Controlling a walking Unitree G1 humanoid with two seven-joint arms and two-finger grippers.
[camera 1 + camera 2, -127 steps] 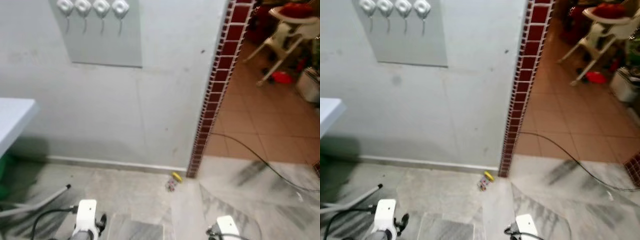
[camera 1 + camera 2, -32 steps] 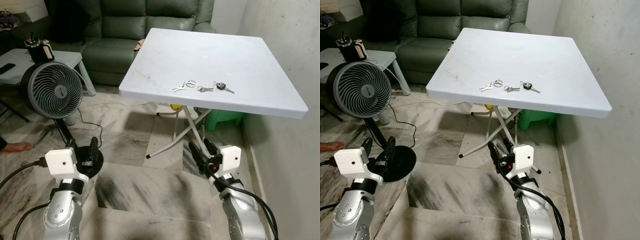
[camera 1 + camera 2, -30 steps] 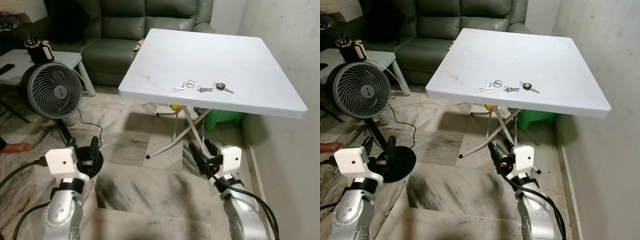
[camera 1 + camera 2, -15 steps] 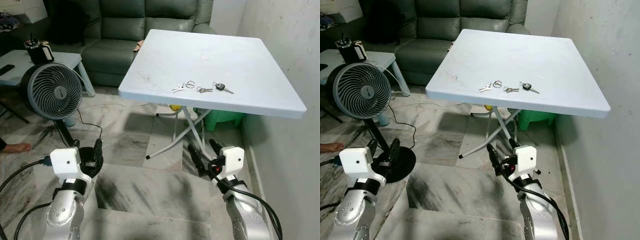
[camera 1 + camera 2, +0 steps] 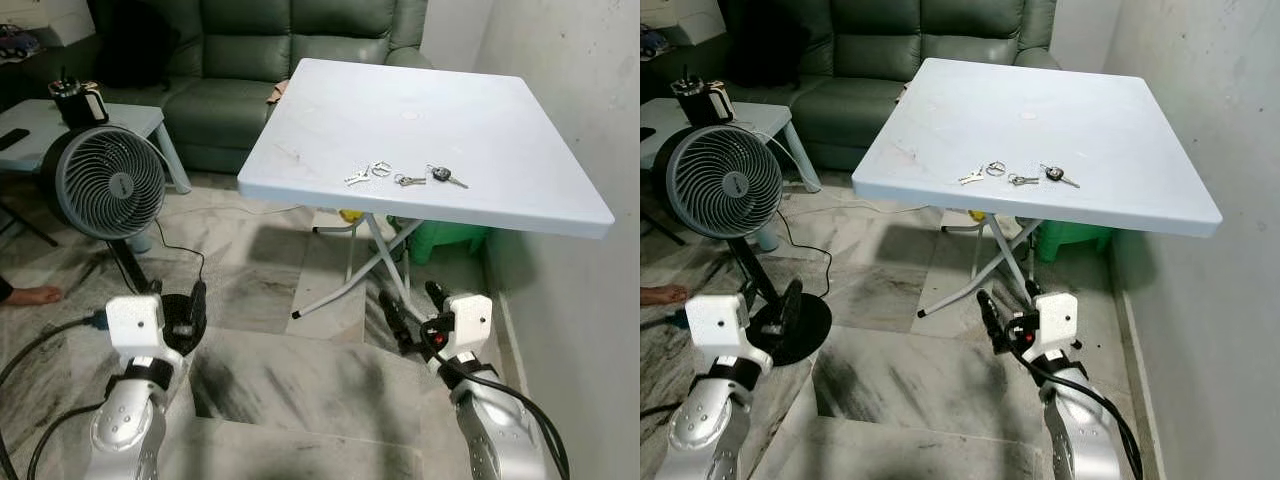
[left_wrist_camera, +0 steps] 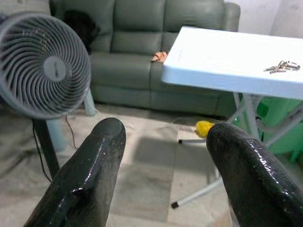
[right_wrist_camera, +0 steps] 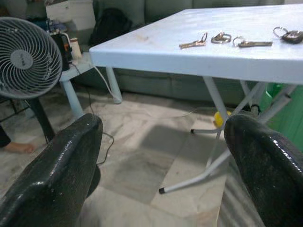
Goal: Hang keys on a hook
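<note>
Where the head views look down across a marble floor [image 5: 300,380], the items run as follows. Green sofa [image 5: 250,60]: upper left of the frame, behind everything else. White folding table [image 5: 500,130]: upper centre to right, beside the wall. Grey standing fan [image 5: 108,182]: left of centre, with a small side table [image 5: 40,115] behind it. Right gripper [image 5: 412,300]: lower right, at about tabletop height in front of the table's near edge, fingers [image 7: 265,161] spread wide, nothing between them. Left gripper [image 5: 185,305]: lower left, near the fan's base, fingers [image 6: 90,175] parted and empty. Keys [image 5: 402,176]: centre of the frame, a loose row lying flat on the tabletop near its front edge, well apart from both grippers
</note>
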